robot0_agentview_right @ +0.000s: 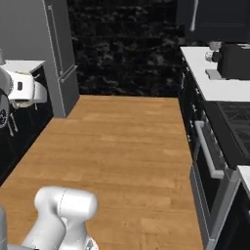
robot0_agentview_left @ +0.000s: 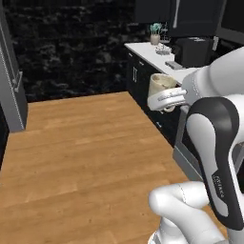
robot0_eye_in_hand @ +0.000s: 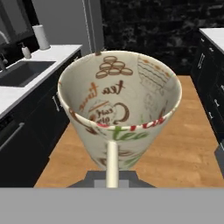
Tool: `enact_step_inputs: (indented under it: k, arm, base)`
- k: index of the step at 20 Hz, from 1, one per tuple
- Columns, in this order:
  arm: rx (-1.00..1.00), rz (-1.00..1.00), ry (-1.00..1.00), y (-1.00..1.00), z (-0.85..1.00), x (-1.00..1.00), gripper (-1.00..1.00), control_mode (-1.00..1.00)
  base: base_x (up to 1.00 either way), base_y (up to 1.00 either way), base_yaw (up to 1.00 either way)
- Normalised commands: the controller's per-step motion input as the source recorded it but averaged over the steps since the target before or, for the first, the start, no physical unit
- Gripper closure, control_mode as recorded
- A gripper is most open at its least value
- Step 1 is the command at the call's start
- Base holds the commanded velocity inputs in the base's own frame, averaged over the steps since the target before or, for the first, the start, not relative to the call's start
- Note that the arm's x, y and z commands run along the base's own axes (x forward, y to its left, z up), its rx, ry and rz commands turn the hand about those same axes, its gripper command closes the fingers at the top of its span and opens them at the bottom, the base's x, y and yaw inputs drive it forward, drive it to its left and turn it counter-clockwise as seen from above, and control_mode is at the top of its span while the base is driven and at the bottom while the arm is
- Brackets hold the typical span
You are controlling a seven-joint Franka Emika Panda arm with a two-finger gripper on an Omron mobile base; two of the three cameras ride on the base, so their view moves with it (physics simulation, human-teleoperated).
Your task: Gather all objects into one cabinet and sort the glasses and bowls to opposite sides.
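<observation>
A cream mug (robot0_eye_in_hand: 118, 109) with brown and green lettering is held in the air over the wooden floor, its mouth toward the hand camera and its handle (robot0_eye_in_hand: 112, 164) pointing down in that view. My gripper (robot0_agentview_left: 165, 98) is shut on this cream mug (robot0_agentview_left: 160, 85); the fingers show at its handle in the hand view. The mug (robot0_agentview_right: 40, 93) also shows at the left edge of the right base view. A black wall cabinet (robot0_agentview_right: 217, 17) with a long white bar handle (robot0_agentview_right: 194, 17) hangs above the right counter, its door closed. The bowl, the red mug and the other cream mug are out of view.
A white counter (robot0_agentview_right: 219, 88) carries a black appliance (robot0_agentview_right: 237, 61) and a pot of teal kitchen utensils. An oven front (robot0_agentview_right: 210, 156) stands beside it. A grey fridge (robot0_agentview_right: 58, 53) is at the left; a sink counter (robot0_eye_in_hand: 19, 72) with a paper roll (robot0_eye_in_hand: 41, 37) lies beyond.
</observation>
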Motion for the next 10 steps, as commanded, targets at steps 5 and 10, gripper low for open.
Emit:
enact_step_inputs:
  k: [5,10]
  arm:
    - [0.00,0.00,0.00,0.00,0.00,0.00,1.00,1.00]
    - [0.00,0.00,0.00,0.00,0.00,0.00,1.00,1.00]
  base:
    - [1.00,0.46,-0.22]
    - [1.00,0.26,-0.17]
